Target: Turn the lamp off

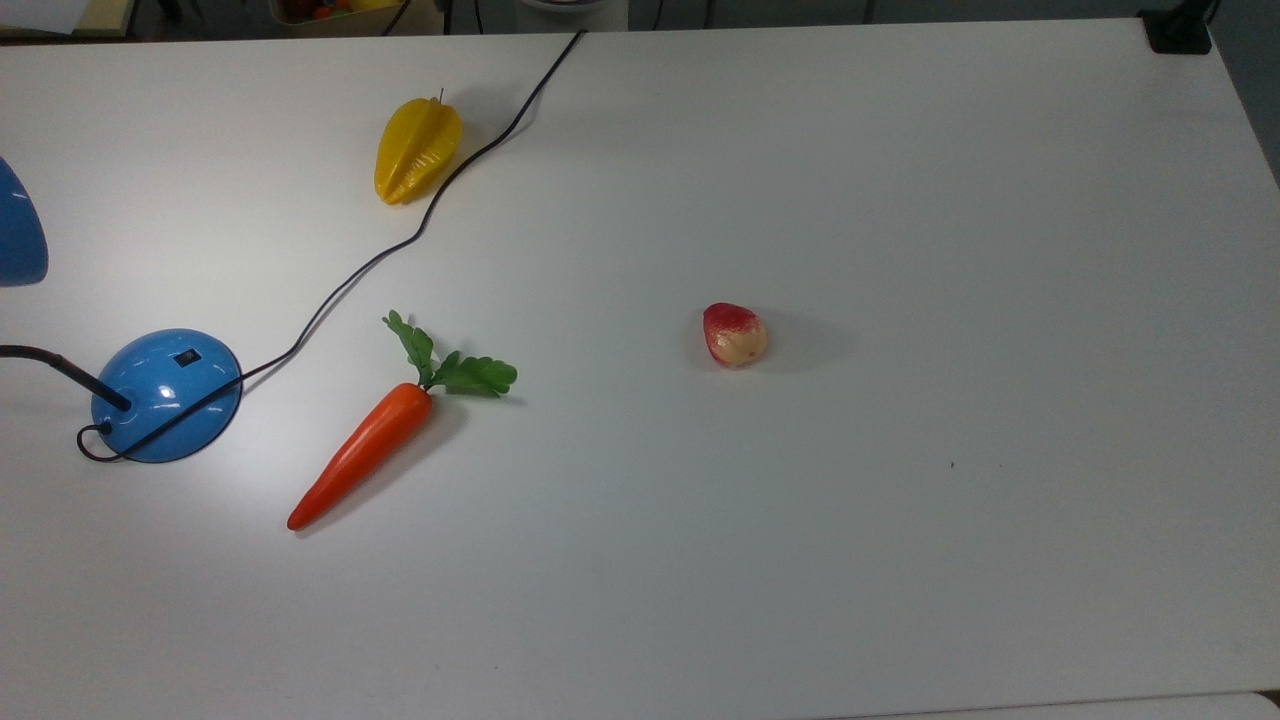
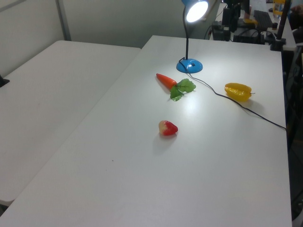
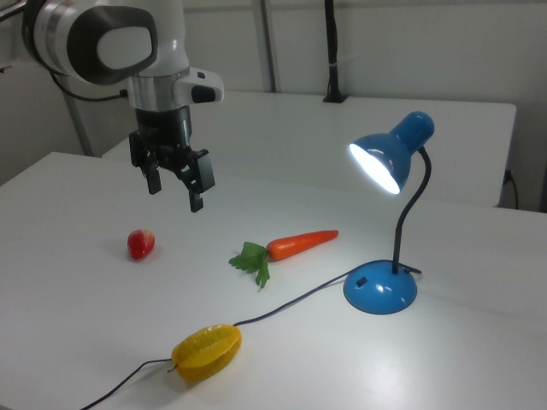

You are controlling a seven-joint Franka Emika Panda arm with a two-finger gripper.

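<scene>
The blue lamp's dome base (image 1: 165, 395) sits at the top view's left, with a small black rocker switch (image 1: 187, 356) on top and a thin black cord (image 1: 400, 245) running off to the far table edge. In the right view the base (image 3: 380, 290) stands at the right, the black gooseneck rises from it, and the blue shade (image 3: 389, 158) glows lit. The left view shows the lit shade (image 2: 197, 10) above the base (image 2: 189, 65). My gripper (image 3: 175, 192) appears in the left and right views. It hangs open and empty above the table, well to the left of the lamp in the right view.
An orange carrot (image 1: 365, 450) with green leaves lies beside the lamp base. A yellow starfruit (image 1: 417, 150) rests by the cord, and a red and cream fruit (image 1: 734, 335) sits mid-table. A second white table (image 2: 52, 94) adjoins on the left view's left.
</scene>
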